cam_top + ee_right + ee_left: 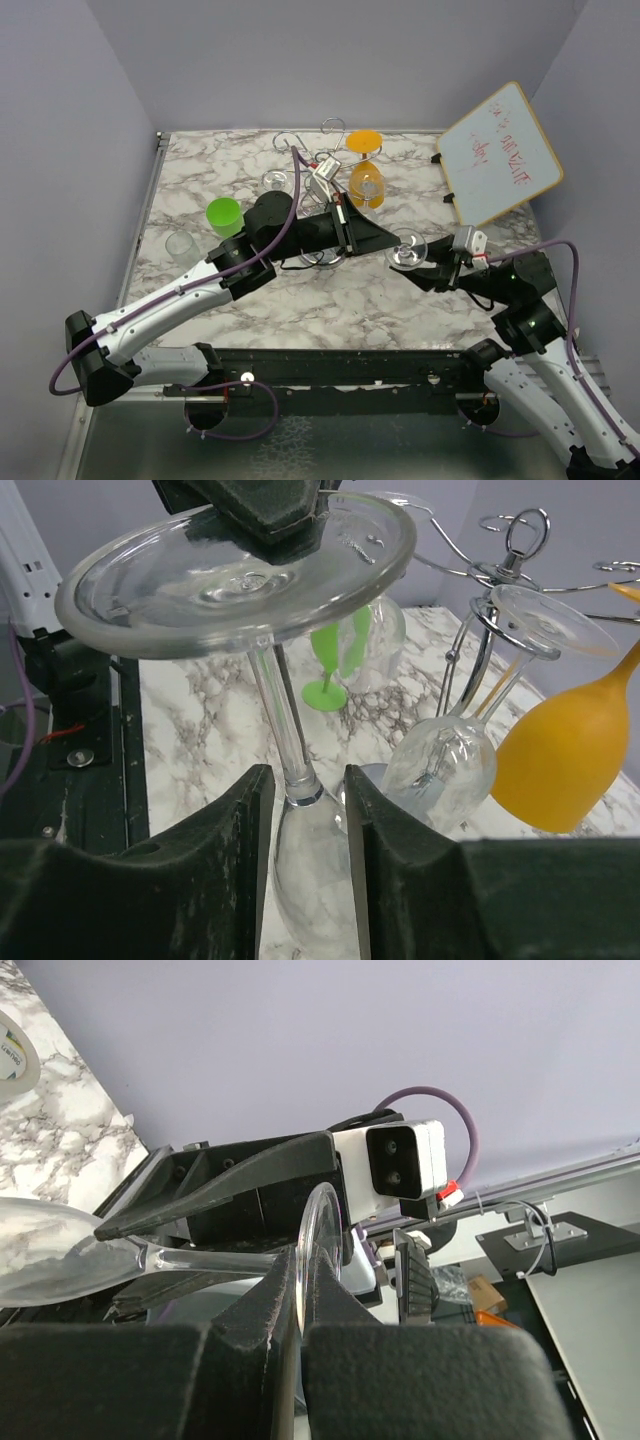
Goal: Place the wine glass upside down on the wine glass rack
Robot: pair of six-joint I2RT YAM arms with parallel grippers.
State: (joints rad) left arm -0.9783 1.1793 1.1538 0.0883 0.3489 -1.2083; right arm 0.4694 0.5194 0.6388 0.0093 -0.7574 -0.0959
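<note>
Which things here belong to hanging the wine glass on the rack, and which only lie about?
Job in hand: wine glass, held by its foot in the left gripper; right gripper, jaws around its stem; wine glass rack.
Lying about: orange glass and clear glass hanging on the rack; green glass; whiteboard.

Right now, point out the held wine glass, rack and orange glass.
wine glass [240, 575]: right wrist view, foot disc.
wine glass rack [516, 568]: right wrist view, top hub.
orange glass [565, 745]: right wrist view, bowl.
</note>
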